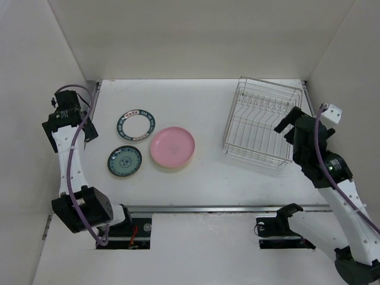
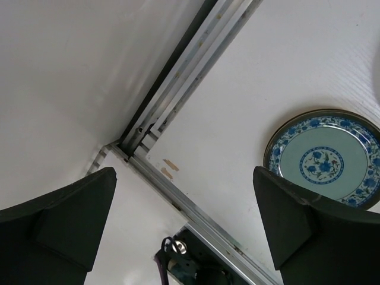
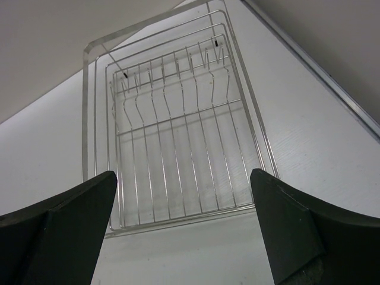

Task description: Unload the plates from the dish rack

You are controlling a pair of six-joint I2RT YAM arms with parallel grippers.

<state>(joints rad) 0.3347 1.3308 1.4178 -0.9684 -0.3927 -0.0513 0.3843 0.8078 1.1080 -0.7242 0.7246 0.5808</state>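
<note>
The dish rack (image 1: 261,122) stands near the far right corner of the table (image 1: 237,178). Three plates lie flat on the left half. The white plate with a dark rim (image 1: 136,125) is farthest back, and the teal plate (image 1: 124,161) is closer to the near edge. The pink plate (image 1: 172,146) lies beside both, toward the middle. The left hand (image 2: 184,196) hangs wide open by the left edge. The right hand (image 3: 181,196) hovers at the rack's near right side, its fingers also spread wide.
</note>
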